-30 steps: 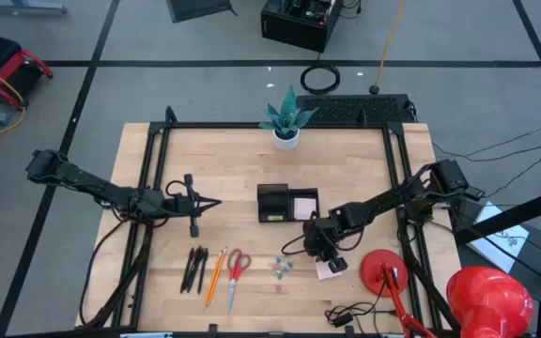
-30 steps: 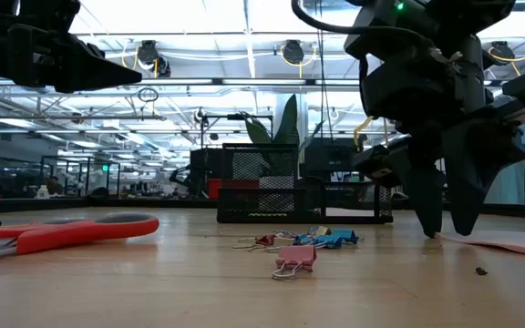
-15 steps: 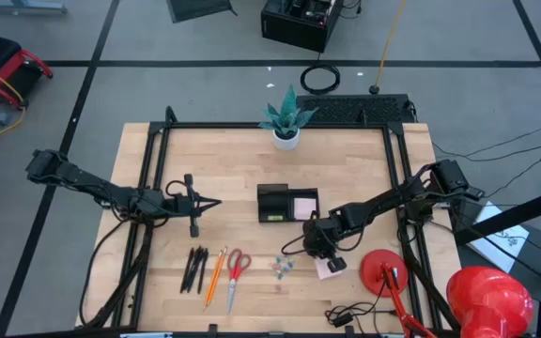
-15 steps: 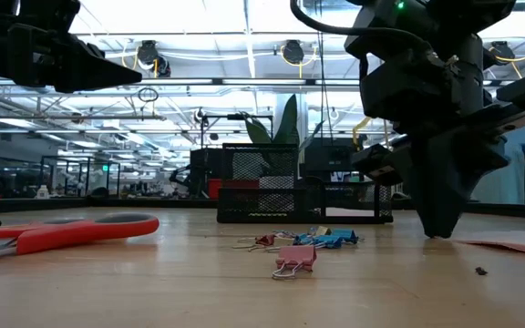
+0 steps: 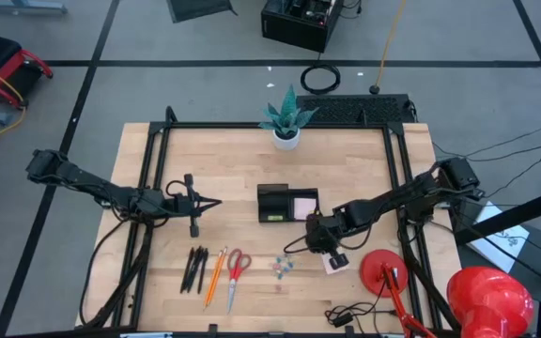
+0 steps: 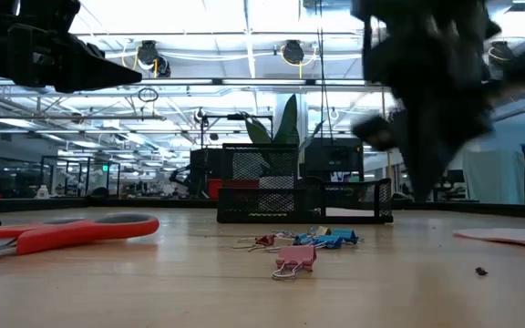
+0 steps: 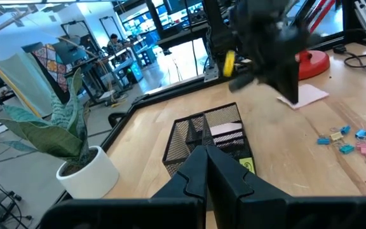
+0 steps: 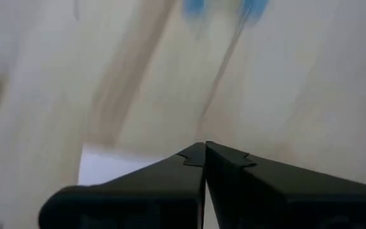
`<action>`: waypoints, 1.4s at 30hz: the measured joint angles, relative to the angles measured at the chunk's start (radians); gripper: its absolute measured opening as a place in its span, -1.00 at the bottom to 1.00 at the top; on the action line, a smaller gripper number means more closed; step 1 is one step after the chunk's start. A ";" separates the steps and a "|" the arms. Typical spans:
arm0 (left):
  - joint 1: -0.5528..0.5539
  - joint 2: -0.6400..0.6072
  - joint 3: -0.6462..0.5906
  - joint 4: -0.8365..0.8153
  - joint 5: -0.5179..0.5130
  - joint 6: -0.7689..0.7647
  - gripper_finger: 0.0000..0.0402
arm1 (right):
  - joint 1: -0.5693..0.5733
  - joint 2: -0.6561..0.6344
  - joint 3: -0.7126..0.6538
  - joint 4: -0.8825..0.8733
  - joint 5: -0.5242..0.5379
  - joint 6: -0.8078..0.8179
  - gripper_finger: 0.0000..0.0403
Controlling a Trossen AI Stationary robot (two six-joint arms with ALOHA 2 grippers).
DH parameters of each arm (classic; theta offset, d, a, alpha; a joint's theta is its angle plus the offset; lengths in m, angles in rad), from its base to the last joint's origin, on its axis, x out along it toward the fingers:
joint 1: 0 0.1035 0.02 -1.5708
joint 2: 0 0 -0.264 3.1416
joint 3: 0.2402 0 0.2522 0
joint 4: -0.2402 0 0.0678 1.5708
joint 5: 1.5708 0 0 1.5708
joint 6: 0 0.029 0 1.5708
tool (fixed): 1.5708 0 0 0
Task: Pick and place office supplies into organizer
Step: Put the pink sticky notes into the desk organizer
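The black mesh organizer (image 5: pixel 272 201) stands mid-table, with a pink pad (image 5: pixel 304 206) in its right compartment. A loose pink sticky note (image 5: pixel 332 267) lies flat on the table near the red lamp base; it also shows in the low view (image 6: pixel 509 239). Black pens (image 5: pixel 195 269), two orange pencils (image 5: pixel 216 277), red-handled scissors (image 5: pixel 235 272) and small clips (image 5: pixel 282 268) lie along the near edge. My right gripper (image 5: pixel 319 242) is shut (image 8: pixel 205 149), raised off the table (image 6: pixel 422 187) and blurred, beside the note. My left gripper (image 5: pixel 216 202) hovers shut (image 7: pixel 206 152) left of the organizer.
A white plant pot (image 5: pixel 286 136) stands at the far edge. The red lamp's base (image 5: pixel 383 270) and head (image 5: pixel 489 299) stand at the near right corner, with a cable (image 5: pixel 350 314) beside them. Black frame rails run along both sides. Bare wood lies between organizer and supplies.
My right gripper stood open with its fingertips on the table by the loose pink note, then shut. It has since lifted quickly and moved a little toward the organizer. The note still lies flat on the table.
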 joint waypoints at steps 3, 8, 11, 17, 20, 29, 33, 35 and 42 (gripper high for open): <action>0.000 0.000 0.000 -0.001 -0.004 0.000 -0.93 | 0.011 -0.035 0.034 -0.035 0.017 -0.005 -1.00; 0.000 0.000 0.000 0.000 -0.005 0.000 -0.93 | 0.022 -0.050 0.068 -0.021 0.018 -0.003 -1.00; 0.000 0.000 0.000 -0.001 -0.005 -0.001 -0.93 | 0.027 -0.047 0.054 -0.028 -0.003 0.030 -0.98; 0.000 0.000 0.000 -0.009 -0.005 -0.011 -0.93 | 0.078 -0.048 0.041 -0.100 -0.015 0.172 -0.56; 0.000 0.000 0.000 -0.009 -0.005 -0.012 -0.93 | 0.105 -0.048 0.041 -0.155 -0.013 0.275 -0.20; 0.000 0.000 0.000 -0.009 -0.005 -0.022 -0.93 | 0.170 -0.036 0.015 -0.211 0.061 0.482 0.67; 0.000 0.000 0.000 -0.008 -0.005 -0.022 -0.93 | 0.188 -0.036 -0.021 -0.203 0.072 0.545 0.73; 0.000 0.000 0.000 -0.009 -0.005 -0.022 -0.93 | 0.203 -0.036 -0.044 -0.183 0.075 0.558 0.72; 0.000 0.000 0.000 -0.008 -0.005 -0.021 -0.93 | 0.229 0.039 -0.109 -0.150 0.146 0.566 0.70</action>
